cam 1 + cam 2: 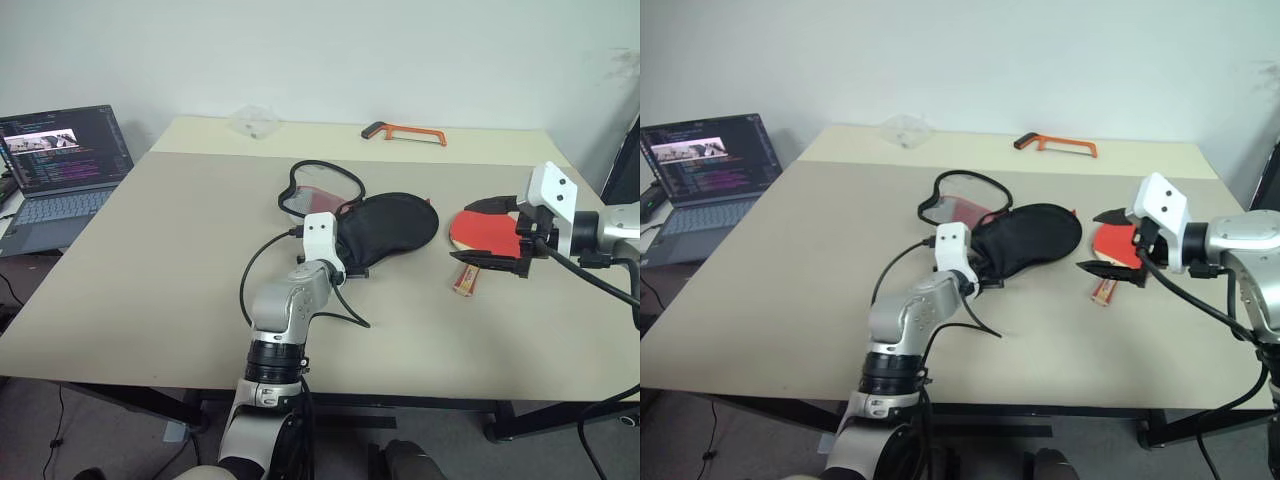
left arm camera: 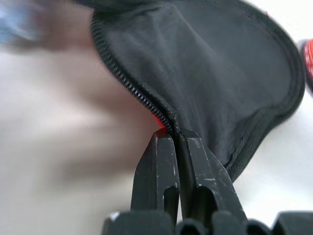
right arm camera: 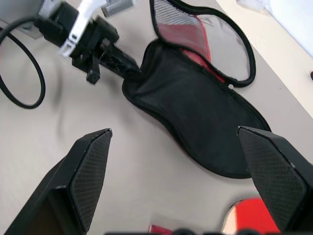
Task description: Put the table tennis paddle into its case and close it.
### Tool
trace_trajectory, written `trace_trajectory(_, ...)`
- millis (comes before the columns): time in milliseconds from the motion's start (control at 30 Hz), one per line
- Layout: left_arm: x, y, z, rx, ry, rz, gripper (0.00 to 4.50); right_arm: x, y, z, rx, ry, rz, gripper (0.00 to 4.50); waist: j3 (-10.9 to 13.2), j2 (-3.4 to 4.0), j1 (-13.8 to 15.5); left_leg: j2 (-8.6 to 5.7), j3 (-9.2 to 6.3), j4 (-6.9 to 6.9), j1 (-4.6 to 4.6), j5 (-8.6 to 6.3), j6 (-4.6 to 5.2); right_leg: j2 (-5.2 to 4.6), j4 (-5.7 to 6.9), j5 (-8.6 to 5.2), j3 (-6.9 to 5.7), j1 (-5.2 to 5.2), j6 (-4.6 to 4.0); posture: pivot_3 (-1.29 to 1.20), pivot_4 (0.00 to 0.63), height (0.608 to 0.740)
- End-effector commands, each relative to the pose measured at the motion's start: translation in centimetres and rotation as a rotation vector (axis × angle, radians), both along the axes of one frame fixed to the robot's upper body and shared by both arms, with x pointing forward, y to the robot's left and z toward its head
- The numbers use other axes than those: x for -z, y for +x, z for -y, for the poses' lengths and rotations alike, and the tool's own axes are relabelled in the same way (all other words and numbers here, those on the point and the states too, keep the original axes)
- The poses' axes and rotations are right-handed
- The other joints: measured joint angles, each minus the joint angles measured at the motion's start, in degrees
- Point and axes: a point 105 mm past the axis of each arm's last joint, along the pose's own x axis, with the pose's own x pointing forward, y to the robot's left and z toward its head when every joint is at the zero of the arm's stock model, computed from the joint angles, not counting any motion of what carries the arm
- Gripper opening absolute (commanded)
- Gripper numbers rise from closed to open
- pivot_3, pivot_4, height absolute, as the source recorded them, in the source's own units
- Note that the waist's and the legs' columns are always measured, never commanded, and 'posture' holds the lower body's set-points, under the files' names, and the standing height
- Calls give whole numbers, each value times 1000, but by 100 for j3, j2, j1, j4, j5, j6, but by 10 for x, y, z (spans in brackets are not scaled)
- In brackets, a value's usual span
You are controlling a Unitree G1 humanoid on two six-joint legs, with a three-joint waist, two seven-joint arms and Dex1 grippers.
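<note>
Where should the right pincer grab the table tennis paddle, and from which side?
Probably the round red head of the table tennis paddle, pinched edge to edge from above: it lies flat, handle toward the robot, under the open right pincer, leaving the handle free to enter the case.

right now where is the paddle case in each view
Left eye view: the case lies mid-table, its mesh flap open behind it.
Right eye view: the case lies mid-table, left of the paddle.
Left wrist view: its black fabric spreads above the left gripper, whose jaws pinch its zipper edge.
Right wrist view: it lies between the right gripper's wide-open jaws.
Shared landmark: the black piping round its edge.
</note>
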Motion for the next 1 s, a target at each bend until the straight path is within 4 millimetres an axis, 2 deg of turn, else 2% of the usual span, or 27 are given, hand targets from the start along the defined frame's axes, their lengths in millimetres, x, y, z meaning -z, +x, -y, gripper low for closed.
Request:
trace_trajectory(33,-36,-18,68,201,-128,54,31,-17,-2,3,0,-16,68,4500,0,0,0,0,0,0,-1,0,0,0,0,0,0,-1,0,0,150,740)
trace_trajectory(133,-29,-24,73,273,-131,0,31,-19,0,3,-1,-16,74,4500,0,0,-1,0,0,0,-1,0,0,0,0,0,-1,-1,-1,0,150,740)
trace_trajectory(167,-27,-25,72,285,-130,-20,264,-20,0,2,-2,-16,76,4500,0,0,-1,0,0,0,-1,0,0,0,0,0,0,-1,0,0,150,740)
trace_trajectory(233,-26,-28,70,304,-130,-32,757,-20,1,2,-5,-15,77,4500,0,0,-2,-1,0,0,-1,0,0,0,0,-2,0,-1,4,0,150,740)
trace_trajectory(300,-27,-30,66,328,-126,-27,1476,-20,1,1,-7,-14,77,4500,0,0,-2,-1,0,0,-1,0,0,0,0,-3,0,-1,4,0,150,740)
trace_trajectory(433,-28,-30,32,332,-99,-28,2862,-19,2,2,-9,-12,75,4500,0,0,-7,0,0,-2,-1,0,0,0,0,-3,0,-2,3,0,150,740)
trace_trajectory(600,-41,-44,-24,443,-28,18,2862,-19,1,4,-6,-13,72,4500,0,3,-99,9,-3,-11,5,0,-1,8,6,-4,0,-7,-2,0,150,740)
trace_trajectory(733,-57,-59,-96,553,38,70,2862,-18,-2,7,1,-8,65,4500,2,4,-148,10,-2,-17,6,-2,-4,7,3,1,0,-8,-19,0,150,740)
trace_trajectory(833,-62,-37,-144,480,93,92,2862,-16,0,6,0,-3,60,4500,3,6,-108,10,4,-22,5,-2,-4,2,3,0,-3,-16,-30,0,150,740)
trace_trajectory(900,-68,-25,-159,448,109,107,2862,-16,1,6,1,-2,63,4500,3,5,-37,9,3,-18,5,-1,-3,-1,2,-3,-7,-15,-26,0,150,740)
trace_trajectory(1000,-85,-21,-159,515,51,152,2862,-18,3,4,-2,3,73,4500,5,2,15,6,7,-9,-3,-1,-3,-6,-3,-12,-6,-17,-11,0,150,740)
